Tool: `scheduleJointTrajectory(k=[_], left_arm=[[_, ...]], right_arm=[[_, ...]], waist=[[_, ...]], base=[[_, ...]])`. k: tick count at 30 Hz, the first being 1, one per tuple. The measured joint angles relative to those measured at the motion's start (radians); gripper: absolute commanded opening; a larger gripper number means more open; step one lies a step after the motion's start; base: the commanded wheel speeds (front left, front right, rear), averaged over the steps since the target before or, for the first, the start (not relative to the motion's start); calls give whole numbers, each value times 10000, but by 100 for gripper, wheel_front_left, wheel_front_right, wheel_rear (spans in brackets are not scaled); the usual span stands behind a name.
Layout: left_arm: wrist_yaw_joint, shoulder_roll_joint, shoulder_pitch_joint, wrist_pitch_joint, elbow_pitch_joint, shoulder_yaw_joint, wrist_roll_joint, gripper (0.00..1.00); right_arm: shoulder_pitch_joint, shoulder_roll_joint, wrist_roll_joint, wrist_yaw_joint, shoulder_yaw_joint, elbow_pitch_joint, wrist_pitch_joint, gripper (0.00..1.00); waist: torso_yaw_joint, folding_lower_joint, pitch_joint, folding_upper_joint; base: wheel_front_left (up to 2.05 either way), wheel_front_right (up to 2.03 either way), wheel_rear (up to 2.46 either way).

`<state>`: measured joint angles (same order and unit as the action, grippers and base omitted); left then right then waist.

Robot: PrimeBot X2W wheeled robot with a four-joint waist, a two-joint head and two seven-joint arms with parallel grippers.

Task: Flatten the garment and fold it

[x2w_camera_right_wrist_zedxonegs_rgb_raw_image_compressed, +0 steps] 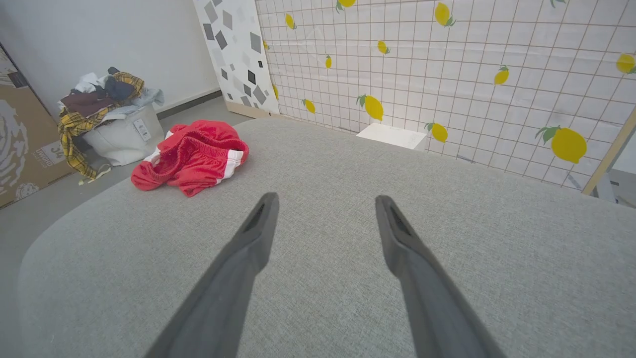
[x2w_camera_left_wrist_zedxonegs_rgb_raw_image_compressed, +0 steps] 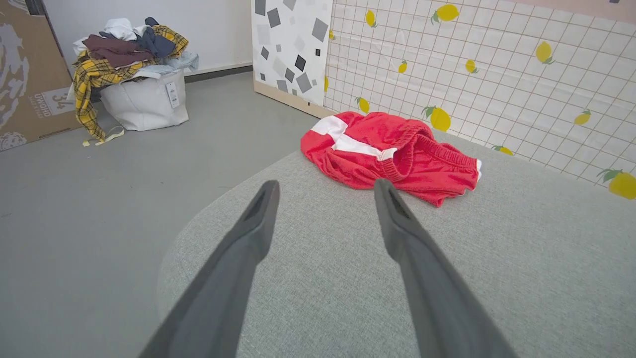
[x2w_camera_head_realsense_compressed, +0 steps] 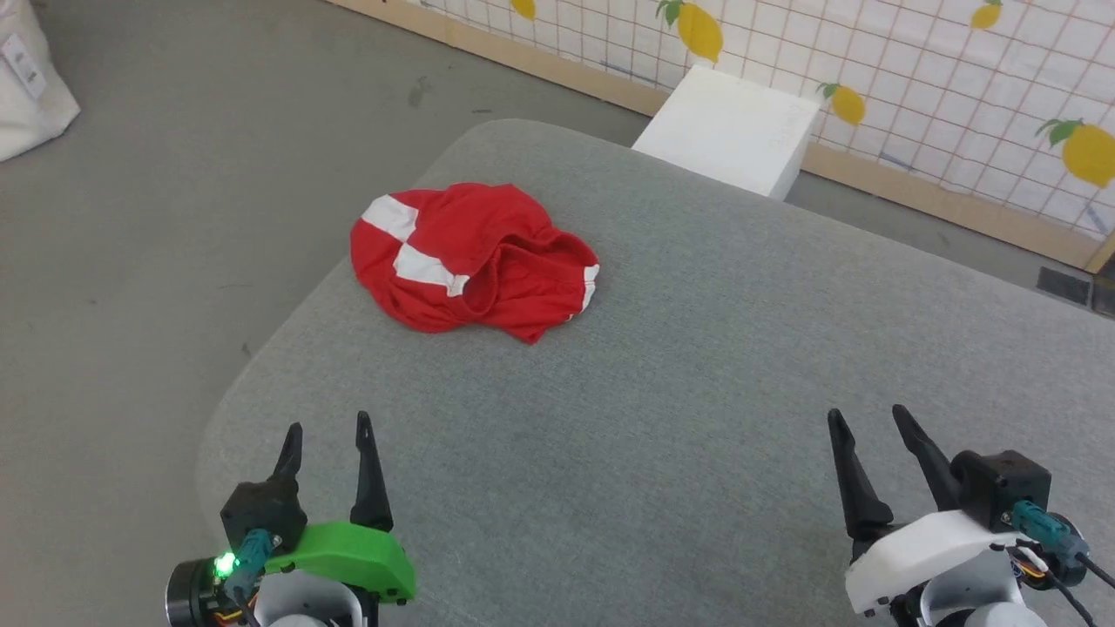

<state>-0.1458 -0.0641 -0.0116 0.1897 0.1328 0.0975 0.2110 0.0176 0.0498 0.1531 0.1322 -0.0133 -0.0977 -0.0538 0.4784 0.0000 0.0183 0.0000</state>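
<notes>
The garment (x2w_camera_head_realsense_compressed: 470, 259) is a bright red piece with white bands, lying crumpled in a heap near the far left edge of the grey padded table (x2w_camera_head_realsense_compressed: 697, 374). It also appears in the left wrist view as the garment (x2w_camera_left_wrist_zedxonegs_rgb_raw_image_compressed: 392, 156) and in the right wrist view as the garment (x2w_camera_right_wrist_zedxonegs_rgb_raw_image_compressed: 191, 156). My left gripper (x2w_camera_head_realsense_compressed: 328, 427) stands open at the table's near left, well short of the cloth, with nothing between its fingers. My right gripper (x2w_camera_head_realsense_compressed: 869, 414) is open too, empty, at the near right, far from the garment.
A white box (x2w_camera_head_realsense_compressed: 732, 126) stands on the floor past the table's far edge, against a lemon-print grid wall (x2w_camera_head_realsense_compressed: 958, 78). A white bag heaped with clothes (x2w_camera_left_wrist_zedxonegs_rgb_raw_image_compressed: 134, 74) sits on the grey floor to the left, beside a cardboard box (x2w_camera_left_wrist_zedxonegs_rgb_raw_image_compressed: 25, 74).
</notes>
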Motion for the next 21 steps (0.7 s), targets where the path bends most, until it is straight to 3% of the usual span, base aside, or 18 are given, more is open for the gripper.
scheduleJointTrajectory(k=[21], left_arm=[[-460,-295,4,245,2,307,253,100]], right_arm=[[12,0,349,0,0,-84,-82,100]], waist=[[865,0,-44,0]], base=[[0,0,0]])
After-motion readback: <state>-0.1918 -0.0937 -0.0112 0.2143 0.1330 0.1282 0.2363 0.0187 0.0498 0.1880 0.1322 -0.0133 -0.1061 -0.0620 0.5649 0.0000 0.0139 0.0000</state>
